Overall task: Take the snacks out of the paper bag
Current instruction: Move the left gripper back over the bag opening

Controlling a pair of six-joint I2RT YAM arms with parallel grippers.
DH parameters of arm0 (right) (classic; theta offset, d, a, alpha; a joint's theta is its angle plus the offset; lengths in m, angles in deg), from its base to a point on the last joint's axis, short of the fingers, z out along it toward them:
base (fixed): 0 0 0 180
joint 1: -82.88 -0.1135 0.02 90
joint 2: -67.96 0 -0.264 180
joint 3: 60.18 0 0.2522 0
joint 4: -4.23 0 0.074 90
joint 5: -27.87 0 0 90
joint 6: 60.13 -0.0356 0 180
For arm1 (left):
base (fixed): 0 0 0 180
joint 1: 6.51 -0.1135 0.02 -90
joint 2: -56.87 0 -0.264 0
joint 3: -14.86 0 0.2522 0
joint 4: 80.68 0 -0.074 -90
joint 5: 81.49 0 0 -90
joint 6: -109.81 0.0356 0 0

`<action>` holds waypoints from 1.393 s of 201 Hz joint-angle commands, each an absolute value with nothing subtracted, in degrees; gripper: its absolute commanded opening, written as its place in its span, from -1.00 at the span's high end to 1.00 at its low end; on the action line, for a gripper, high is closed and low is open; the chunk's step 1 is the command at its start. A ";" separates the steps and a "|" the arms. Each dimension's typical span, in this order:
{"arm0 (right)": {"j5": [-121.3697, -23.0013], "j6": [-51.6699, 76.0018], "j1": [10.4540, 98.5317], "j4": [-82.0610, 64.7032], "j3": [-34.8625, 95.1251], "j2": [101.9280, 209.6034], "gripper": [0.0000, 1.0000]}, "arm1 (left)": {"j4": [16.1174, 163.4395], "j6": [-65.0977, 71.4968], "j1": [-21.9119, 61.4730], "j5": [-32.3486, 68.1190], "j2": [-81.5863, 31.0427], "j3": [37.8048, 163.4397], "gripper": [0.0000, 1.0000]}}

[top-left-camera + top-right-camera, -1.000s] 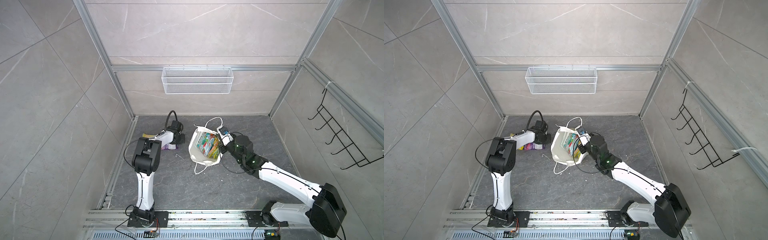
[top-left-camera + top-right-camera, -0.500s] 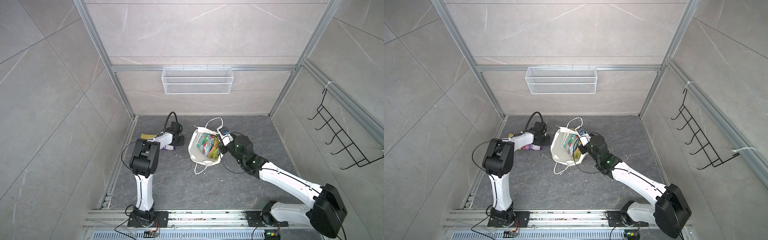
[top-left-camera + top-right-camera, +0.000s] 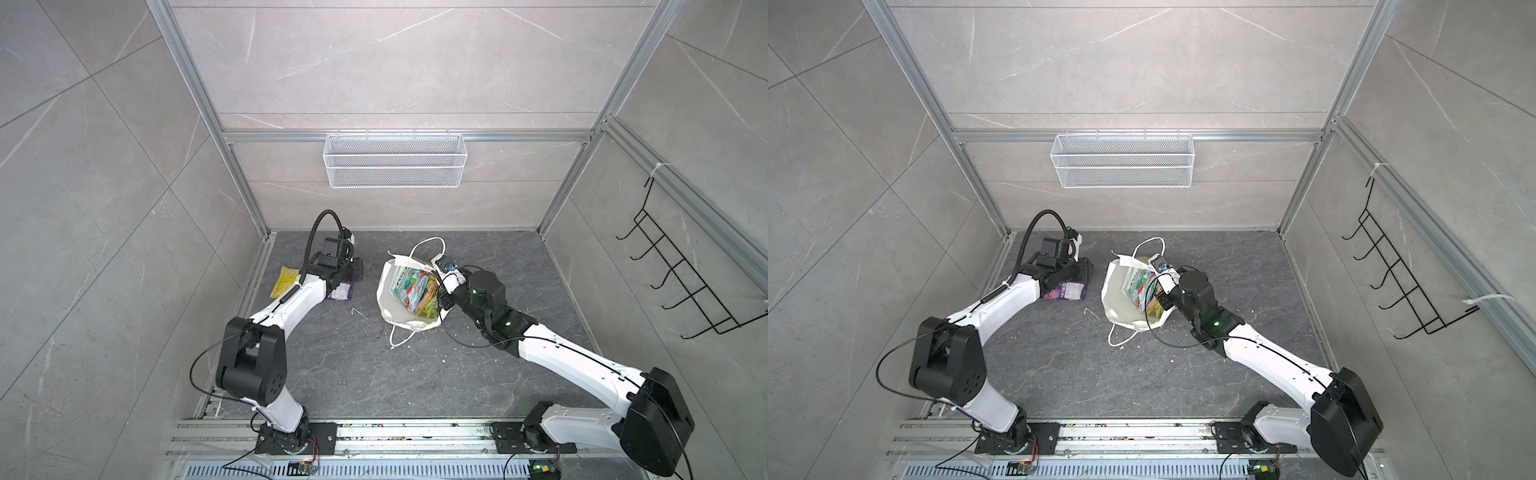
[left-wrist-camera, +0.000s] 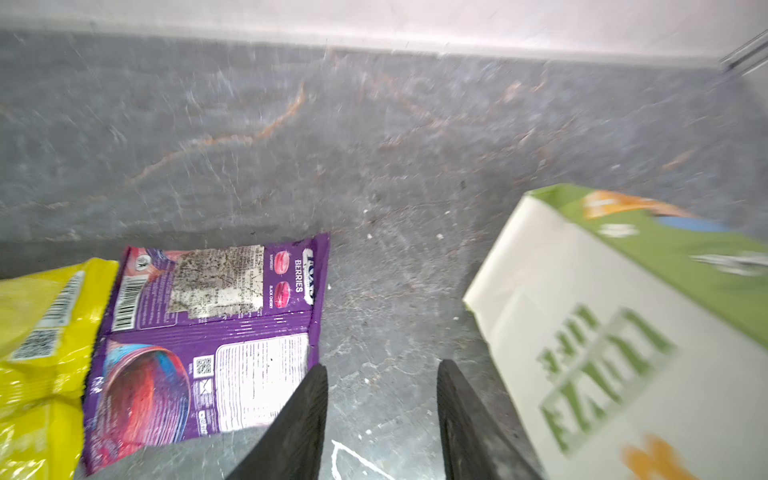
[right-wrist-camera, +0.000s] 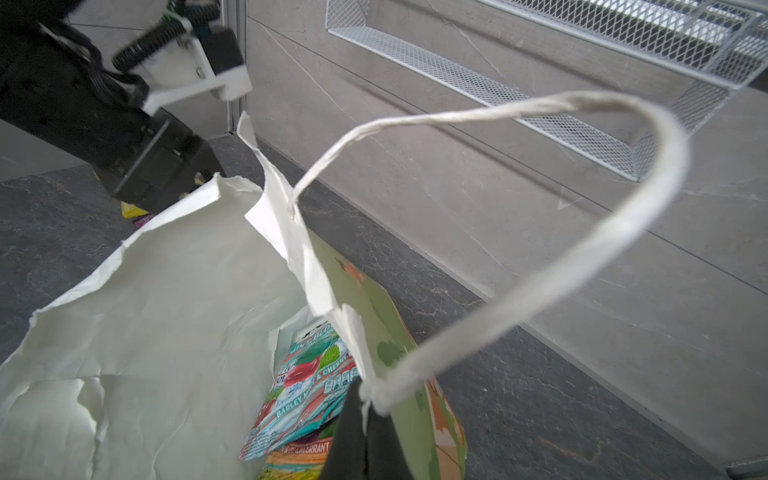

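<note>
Holding the bag (image 3: 390,300) by its rim, the right hand (image 5: 366,419) is pinched tight where the cord handle (image 5: 519,299) is rooted. The bag stands mouth-up in the middle of both top views. The left hand (image 4: 382,368) hangs part open and empty, low over the surface (image 4: 415,145). It is just right of the purple packet (image 4: 208,345) at the lower left of the left wrist view, and the yellow packet (image 4: 37,353) lies against that packet's left edge. Both lie flat outside the bag. Inside, a teal-red packet (image 5: 307,395) leans on the printed wall over an orange packet (image 5: 297,455); how many lie beneath cannot be told.

The packets look light, thin and glossy, so probably slick on the face and crinkly. A pinch on an upstanding top edge or crimped end seam should hold better than one on the flat face. The bag is thin paper, ragged at the rim, and would likely crumple or tear if pushed, so a reach down the middle of the mouth suits it.
</note>
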State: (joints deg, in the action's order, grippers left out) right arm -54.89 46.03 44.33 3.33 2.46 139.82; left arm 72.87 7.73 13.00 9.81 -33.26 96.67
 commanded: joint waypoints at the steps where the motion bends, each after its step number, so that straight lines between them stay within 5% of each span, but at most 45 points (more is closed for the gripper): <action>1: -57.91 49.15 44.55 0.32 4.14 138.65 1.00 | 76.89 6.80 16.64 8.03 -25.21 93.82 0.06; 119: -62.62 49.83 44.38 0.21 2.14 137.12 1.00 | 82.14 15.42 38.44 0.73 -2.63 78.31 -0.10; 280: -61.52 44.79 44.37 5.61 0.77 137.05 1.00 | 99.36 13.69 41.88 0.45 -29.29 80.66 -0.20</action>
State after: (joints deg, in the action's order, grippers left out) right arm -61.68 46.33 44.33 1.61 1.39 137.81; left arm 96.15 13.78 41.72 2.56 -26.74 77.20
